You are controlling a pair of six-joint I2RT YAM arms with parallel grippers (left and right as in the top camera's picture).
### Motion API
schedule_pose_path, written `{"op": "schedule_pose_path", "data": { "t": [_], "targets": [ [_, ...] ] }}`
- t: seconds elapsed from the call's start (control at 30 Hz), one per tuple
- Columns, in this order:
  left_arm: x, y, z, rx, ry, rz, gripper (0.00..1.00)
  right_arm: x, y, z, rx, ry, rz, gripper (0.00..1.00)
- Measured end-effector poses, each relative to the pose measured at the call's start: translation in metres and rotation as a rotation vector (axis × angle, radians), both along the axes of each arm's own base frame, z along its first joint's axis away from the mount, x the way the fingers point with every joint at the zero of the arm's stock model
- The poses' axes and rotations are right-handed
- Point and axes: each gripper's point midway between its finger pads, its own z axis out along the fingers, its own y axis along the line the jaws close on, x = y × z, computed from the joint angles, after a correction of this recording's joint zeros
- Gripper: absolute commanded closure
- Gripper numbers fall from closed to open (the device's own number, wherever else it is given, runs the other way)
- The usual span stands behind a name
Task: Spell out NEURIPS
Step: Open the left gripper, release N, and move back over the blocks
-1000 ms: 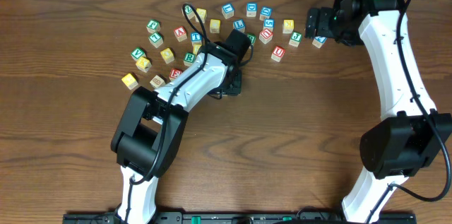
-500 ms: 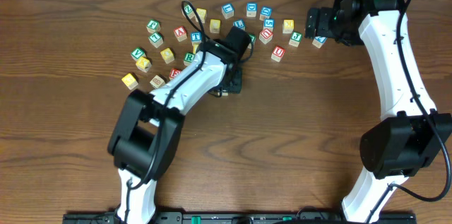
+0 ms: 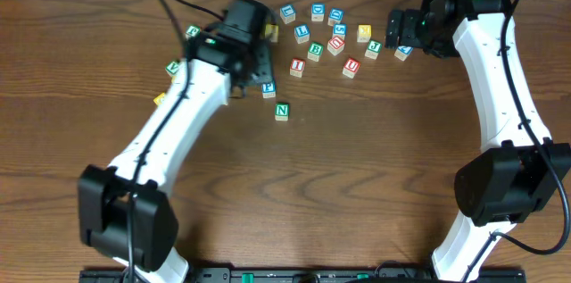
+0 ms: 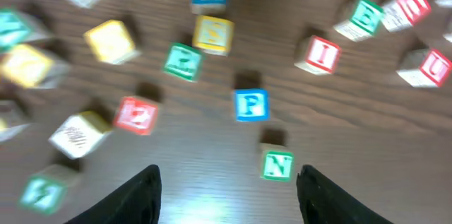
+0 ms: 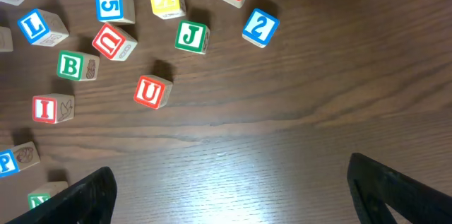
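While the left hand [image 4: 227, 174] hangs over the dark brown wooden surface [image 3: 375, 185], its two black fingers [image 4: 141, 196] stand apart with nothing between them: empty! Among the closest to the robot sits the small wooden cube with a green N [image 3: 282, 112], alone on bare wood. Just beyond it, a touch to the left, there's the small wooden cube with a blue P [image 3: 268, 90], near but not touching. Farther back and to the right comes the small wooden cube with a red I [image 3: 297, 67], and off to its right the small wooden cube with a red U [image 3: 351, 67]. Behind those lies a loose scatter of other lettered wooden cubes [image 3: 315, 51], in no row at all. The left wrist view is smeared, so several letters can't be read there. At the far right, the right hand [image 5: 229, 167] hovers over that end of the scatter, fingers spread wide, gripping nothing.
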Motion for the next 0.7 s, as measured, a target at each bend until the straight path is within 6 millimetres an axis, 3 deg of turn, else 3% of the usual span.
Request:
{"op": "schedule_pose_path", "data": {
  "t": [0.33, 0.53, 0.7],
  "targets": [
    [0.008, 0.070, 0.035, 0.024, 0.014, 0.121, 0.38, 0.003, 0.032, 0.003, 0.001, -0.031, 0.067, 0.01],
    [0.008, 0.096, 0.036, 0.028, 0.026, 0.181, 0.38, 0.000, 0.050, 0.003, 0.002, -0.032, 0.107, 0.01],
    [0.012, 0.105, 0.037, 0.026, 0.013, 0.203, 0.38, -0.001, 0.057, 0.003, 0.002, -0.032, 0.122, 0.01]
  ]
}}
